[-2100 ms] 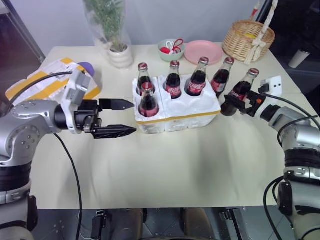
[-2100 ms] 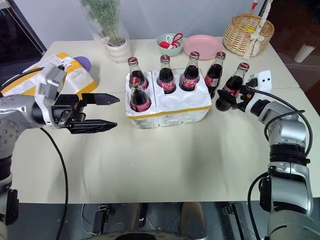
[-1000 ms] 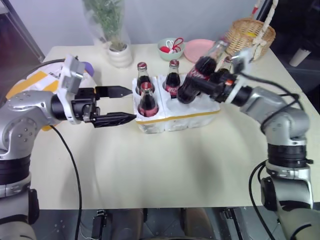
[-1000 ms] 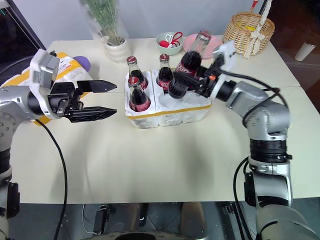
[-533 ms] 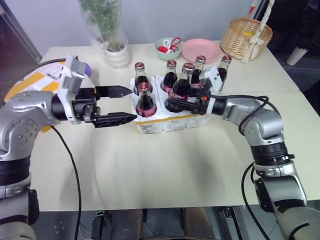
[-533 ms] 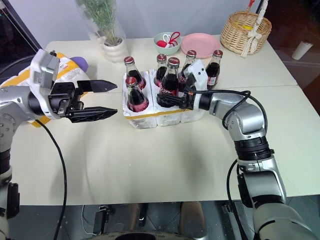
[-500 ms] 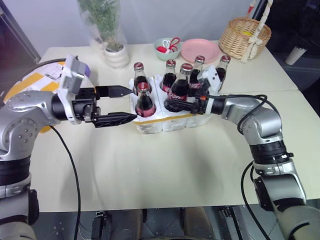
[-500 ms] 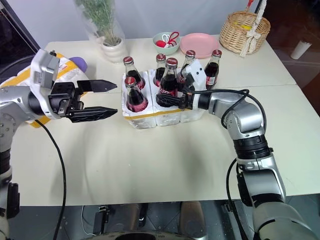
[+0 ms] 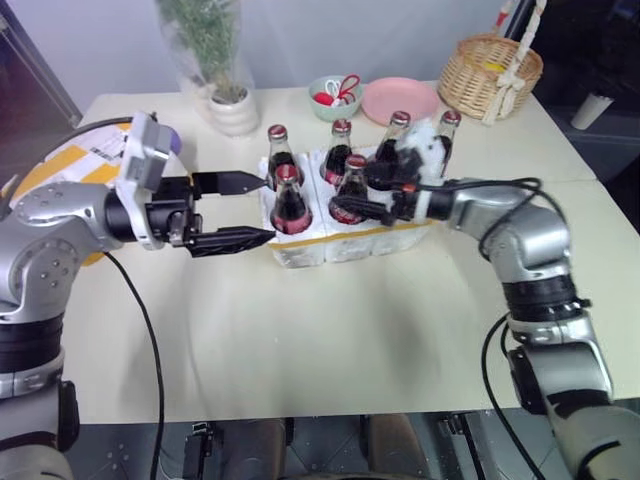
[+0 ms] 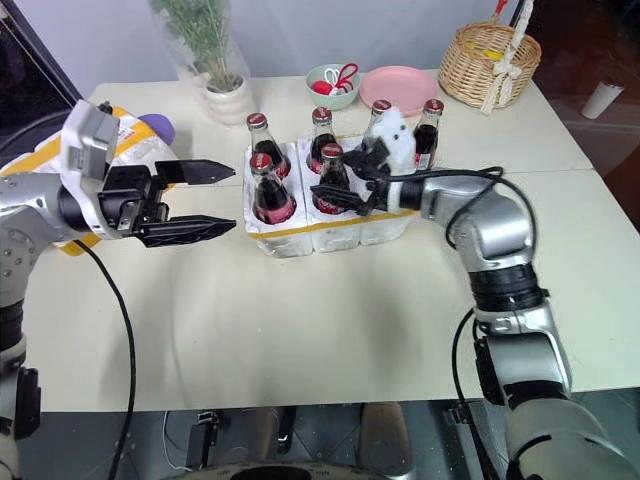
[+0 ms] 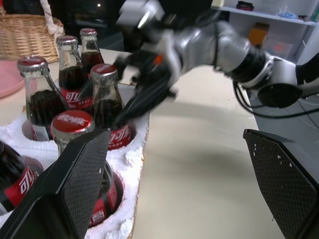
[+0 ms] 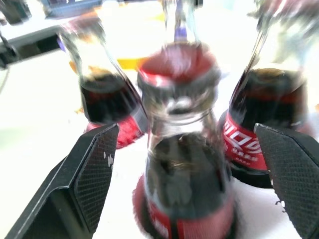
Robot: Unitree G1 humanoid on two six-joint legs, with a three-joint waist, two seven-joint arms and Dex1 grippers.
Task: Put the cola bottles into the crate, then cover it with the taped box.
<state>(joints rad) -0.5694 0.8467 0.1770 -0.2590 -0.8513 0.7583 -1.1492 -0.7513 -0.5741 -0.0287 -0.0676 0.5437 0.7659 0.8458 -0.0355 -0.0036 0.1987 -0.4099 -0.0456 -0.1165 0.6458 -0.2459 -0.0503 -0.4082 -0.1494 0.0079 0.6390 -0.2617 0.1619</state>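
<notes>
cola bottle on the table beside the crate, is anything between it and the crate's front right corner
Yes. The right gripper reaches across that corner of the crate, fingers open around the front middle bottle. The cola bottle waits behind it.

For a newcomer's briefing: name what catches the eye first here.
The white crate at mid-table holds five cola bottles; a sixth stands on the table behind its right end. The right hand is open around the front-middle bottle; the left hand is open beside the crate.
</notes>
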